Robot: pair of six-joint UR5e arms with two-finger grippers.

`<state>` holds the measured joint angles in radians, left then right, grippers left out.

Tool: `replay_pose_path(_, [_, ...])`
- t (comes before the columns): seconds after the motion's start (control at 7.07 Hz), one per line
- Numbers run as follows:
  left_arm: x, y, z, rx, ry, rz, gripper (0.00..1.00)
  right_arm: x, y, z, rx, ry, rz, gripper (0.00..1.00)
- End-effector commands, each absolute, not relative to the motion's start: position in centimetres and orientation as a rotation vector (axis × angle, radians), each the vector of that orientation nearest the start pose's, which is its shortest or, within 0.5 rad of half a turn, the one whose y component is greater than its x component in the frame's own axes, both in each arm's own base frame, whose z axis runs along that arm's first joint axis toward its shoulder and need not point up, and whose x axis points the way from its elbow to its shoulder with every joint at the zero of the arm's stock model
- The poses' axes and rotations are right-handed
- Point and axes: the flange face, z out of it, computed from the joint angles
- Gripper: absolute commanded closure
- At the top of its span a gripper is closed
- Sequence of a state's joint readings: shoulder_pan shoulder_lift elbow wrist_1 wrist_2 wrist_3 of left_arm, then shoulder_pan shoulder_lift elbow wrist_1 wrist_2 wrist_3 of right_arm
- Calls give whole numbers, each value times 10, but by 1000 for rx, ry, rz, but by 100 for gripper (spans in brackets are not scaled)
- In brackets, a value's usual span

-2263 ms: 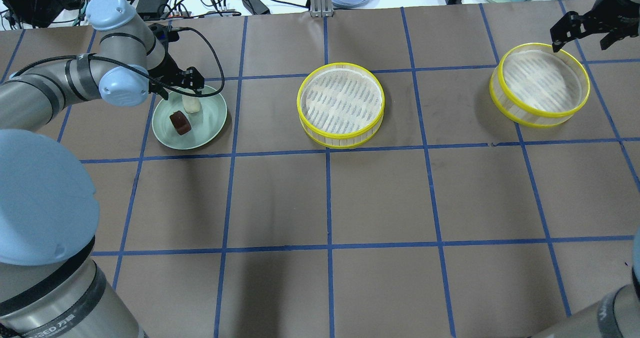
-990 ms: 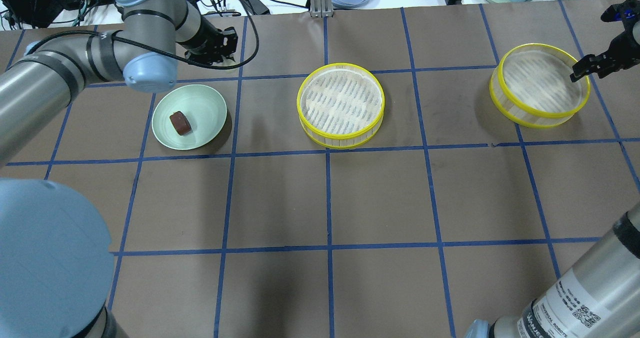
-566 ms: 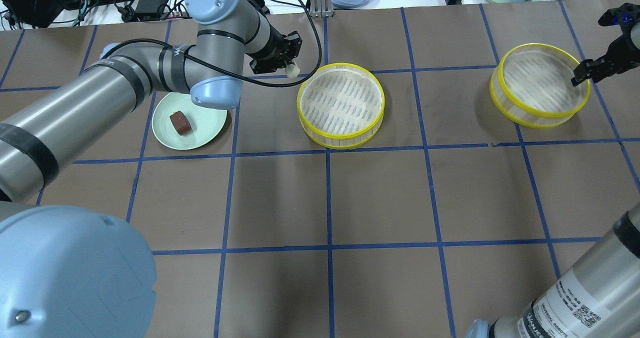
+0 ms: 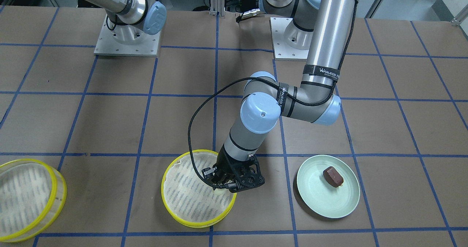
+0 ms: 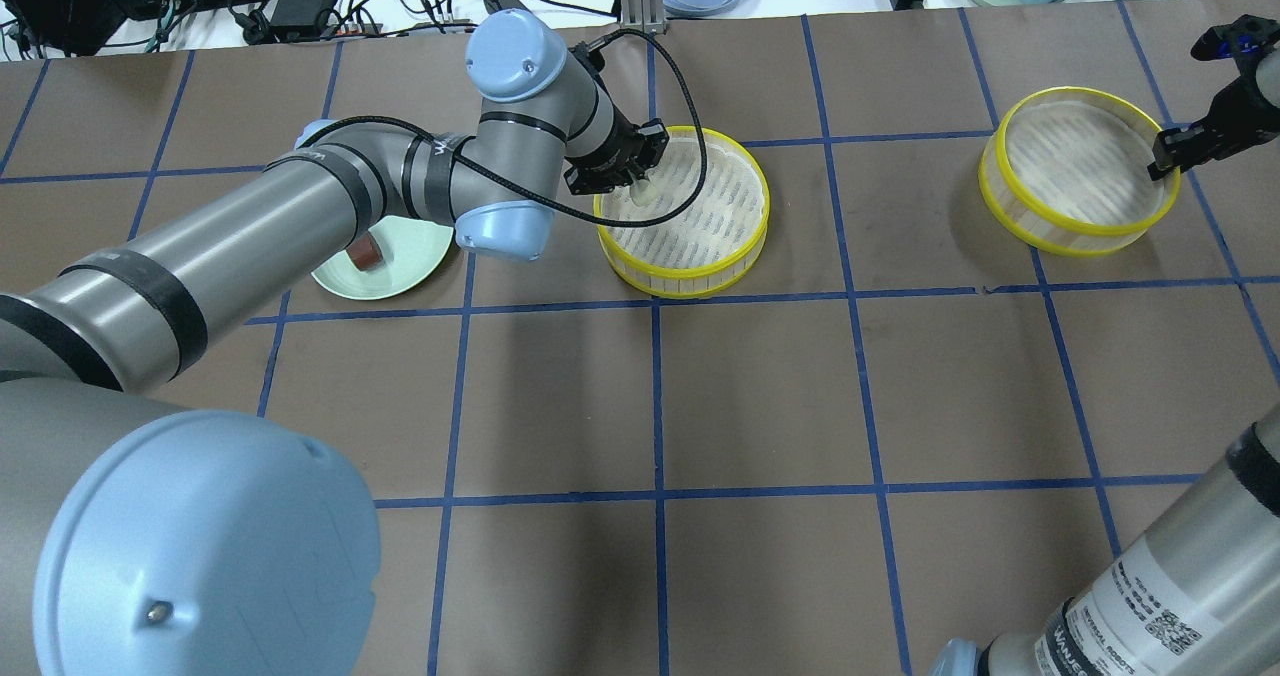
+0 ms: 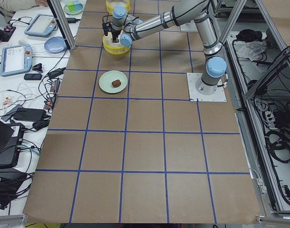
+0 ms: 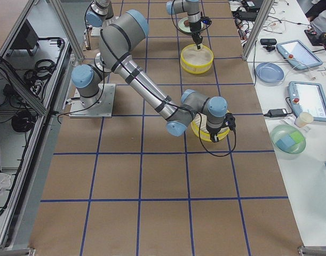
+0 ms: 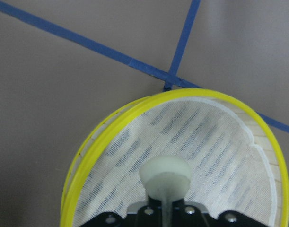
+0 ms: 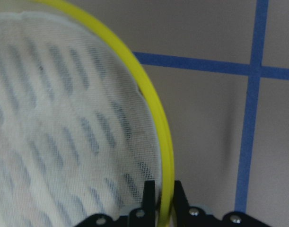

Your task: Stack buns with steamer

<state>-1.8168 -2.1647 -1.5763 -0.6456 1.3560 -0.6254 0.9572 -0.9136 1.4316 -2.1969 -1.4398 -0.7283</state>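
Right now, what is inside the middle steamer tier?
The cream-white bun, clamped by the left gripper, is inside the middle steamer tier, above bare white cloth. The gripper covers the cloth under it; whether the bun touches is hidden.

steamer (image 5: 715,211) — mesh cloth lining, plate (image 4: 321,199) — glossy

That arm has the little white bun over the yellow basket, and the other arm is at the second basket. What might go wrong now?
1. The left gripper holds the cream bun near the rim of the middle tier, not over its centre. Dropped there, it might roll against the wall.
2. The right gripper is closing on only the thin rim of the other tier, on one side. Lifted so, it could tilt or slip.
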Motion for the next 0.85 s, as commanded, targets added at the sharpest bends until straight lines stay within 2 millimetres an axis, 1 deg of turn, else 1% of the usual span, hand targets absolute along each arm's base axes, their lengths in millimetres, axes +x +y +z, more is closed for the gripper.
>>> replay_pose_path(0.0, [-318, -625, 227, -567, 3397, -325, 0, -290, -663, 217, -188, 3105, -232, 100])
replay_pose_path(0.28, [-317, -625, 230, -565, 3393, -321, 0, -290, -661, 237, -183, 3130, -253, 100])
replay_pose_path(0.42, [-315, -627, 236, -570, 3391, -328, 0, -281, -660, 258, -172, 3136, -267, 100])
replay_pose_path(0.57, [-310, -628, 246, -582, 3383, -316, 0, -262, -660, 280, -136, 3132, -267, 100])
replay_pose_path(0.71, [-302, -630, 263, -604, 3379, -326, 0, -229, -665, 304, -144, 3151, -269, 100])
